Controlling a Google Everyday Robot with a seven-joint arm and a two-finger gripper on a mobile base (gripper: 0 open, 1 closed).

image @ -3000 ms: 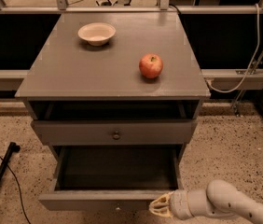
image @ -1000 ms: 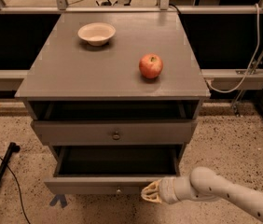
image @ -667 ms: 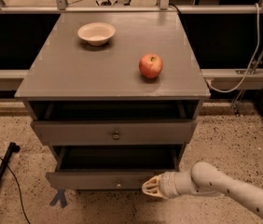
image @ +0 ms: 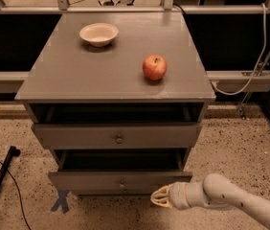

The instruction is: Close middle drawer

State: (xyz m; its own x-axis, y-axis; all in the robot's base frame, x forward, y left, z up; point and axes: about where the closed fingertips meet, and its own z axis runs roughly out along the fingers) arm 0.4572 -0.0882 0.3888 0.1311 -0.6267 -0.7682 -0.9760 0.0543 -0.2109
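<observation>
Middle drawer [image: 92, 181] is sticking partway out. Gripper [image: 161, 196] sits just below the right end of its front, and it's closed.

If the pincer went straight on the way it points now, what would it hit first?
Most likely the middle drawer, at the right end of its front. The pincer sits low beside that end, pointing toward it. Depth is unclear; it may already touch.

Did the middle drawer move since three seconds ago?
Yes. The middle drawer slid back into the cabinet, its front now nearer under the top drawer. The gripper sits at its front's right end.
</observation>
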